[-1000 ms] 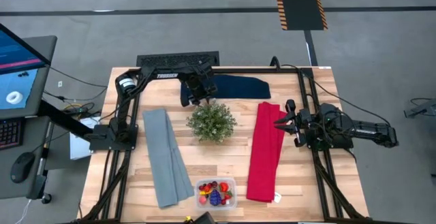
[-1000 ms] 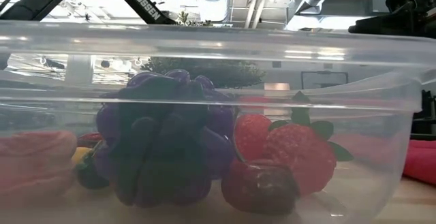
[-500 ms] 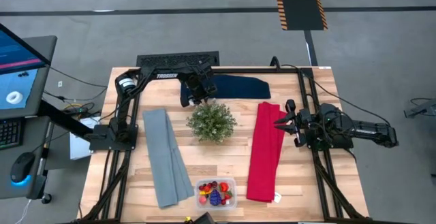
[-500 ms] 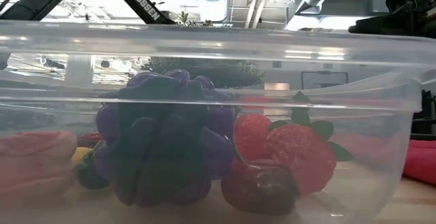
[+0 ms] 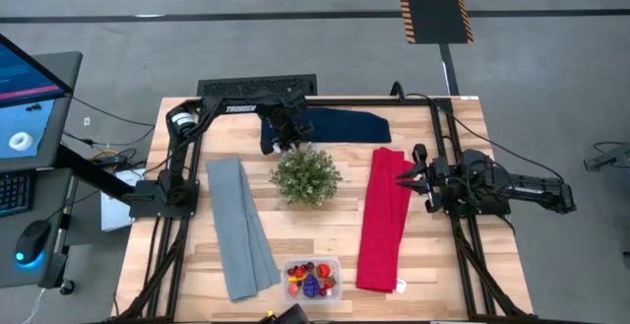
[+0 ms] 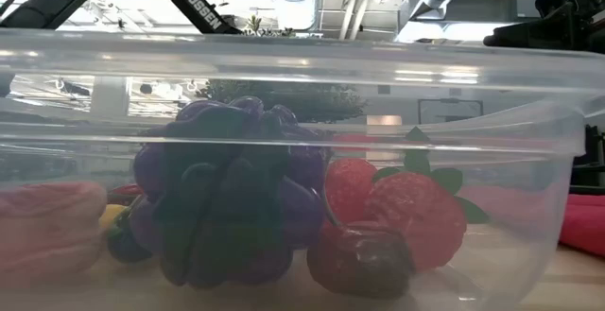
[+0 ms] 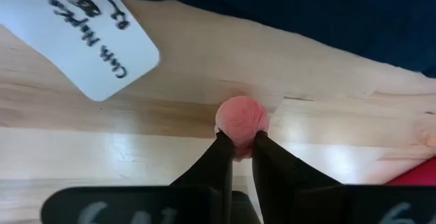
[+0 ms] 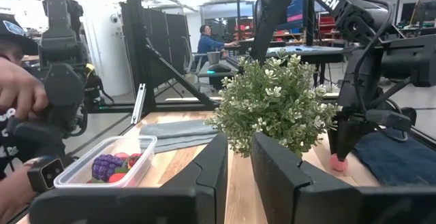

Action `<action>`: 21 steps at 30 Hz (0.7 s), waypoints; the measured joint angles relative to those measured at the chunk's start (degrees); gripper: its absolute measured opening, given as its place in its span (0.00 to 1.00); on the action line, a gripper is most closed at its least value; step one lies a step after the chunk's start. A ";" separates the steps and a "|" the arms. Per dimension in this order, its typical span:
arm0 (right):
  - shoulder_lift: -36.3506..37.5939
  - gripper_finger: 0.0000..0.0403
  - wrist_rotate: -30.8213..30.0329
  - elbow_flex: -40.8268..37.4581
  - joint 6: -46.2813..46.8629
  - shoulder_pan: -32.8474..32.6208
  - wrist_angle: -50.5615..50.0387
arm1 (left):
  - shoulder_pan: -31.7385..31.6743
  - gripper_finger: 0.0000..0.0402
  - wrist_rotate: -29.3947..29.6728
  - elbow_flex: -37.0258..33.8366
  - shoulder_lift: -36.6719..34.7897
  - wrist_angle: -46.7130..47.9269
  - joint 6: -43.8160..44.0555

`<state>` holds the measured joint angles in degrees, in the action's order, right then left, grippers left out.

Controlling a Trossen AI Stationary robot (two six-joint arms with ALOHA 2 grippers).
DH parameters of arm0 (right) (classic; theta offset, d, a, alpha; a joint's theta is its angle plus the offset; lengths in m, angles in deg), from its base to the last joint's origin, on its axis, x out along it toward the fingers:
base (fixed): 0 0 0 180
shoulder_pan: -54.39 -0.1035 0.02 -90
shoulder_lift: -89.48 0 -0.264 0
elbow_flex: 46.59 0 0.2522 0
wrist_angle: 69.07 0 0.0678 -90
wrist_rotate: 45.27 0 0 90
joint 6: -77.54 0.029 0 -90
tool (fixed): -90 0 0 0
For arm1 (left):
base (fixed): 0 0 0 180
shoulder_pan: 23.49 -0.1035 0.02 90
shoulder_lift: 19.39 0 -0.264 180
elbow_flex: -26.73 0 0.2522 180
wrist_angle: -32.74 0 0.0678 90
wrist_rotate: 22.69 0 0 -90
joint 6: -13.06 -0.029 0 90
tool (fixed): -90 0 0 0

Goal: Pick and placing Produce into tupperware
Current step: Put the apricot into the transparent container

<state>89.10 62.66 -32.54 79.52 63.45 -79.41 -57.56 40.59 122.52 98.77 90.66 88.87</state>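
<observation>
Pink fruit (image 7: 242, 120) pinched by left gripper (image 7: 240, 142) on table (image 7: 170, 81) beside plant (image 5: 306, 176) — lift straight, clear leaves, carry to tupperware (image 5: 312, 279); right gripper (image 8: 238, 157) idle, narrowly parted.

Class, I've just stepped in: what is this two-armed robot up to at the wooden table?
The left gripper, beside the navy blue cloth behind the bushy green plant, has its jaws shut on a small pink toy fruit lying on the table. The clear plastic tupperware at the near edge already holds berries and a purple grape cluster. The right gripper waits beside the red cloth.
</observation>
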 joint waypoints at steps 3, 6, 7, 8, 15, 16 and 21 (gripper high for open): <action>0.02 0.23 -0.02 -0.02 0.00 0.00 -0.01 | -0.09 0.07 0.46 1.38 0.00 2.16 -0.30; 0.02 0.23 -0.02 -0.01 0.02 0.00 -0.01 | -0.07 0.07 1.65 3.50 0.00 4.51 -1.02; 0.02 0.23 -0.01 -0.02 0.02 0.01 -0.01 | -0.06 0.07 1.68 4.49 0.00 5.90 -1.43; 0.01 0.23 0.00 -0.02 0.01 0.02 -0.01 | 0.01 0.07 1.71 5.56 0.00 6.82 -1.75; 0.02 0.23 0.00 -0.02 0.02 0.00 0.00 | 0.56 0.07 5.26 14.75 0.00 14.59 -3.34; 0.02 0.23 -0.02 -0.02 0.02 0.00 -0.02 | 0.56 0.07 6.45 16.24 0.00 16.39 -3.38; 0.02 0.23 0.00 0.00 0.01 0.01 -0.02 | 0.60 0.07 11.96 26.44 0.00 23.75 -4.25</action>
<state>89.12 62.66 -32.54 79.54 63.46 -79.43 -56.96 52.55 148.96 98.77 114.42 84.62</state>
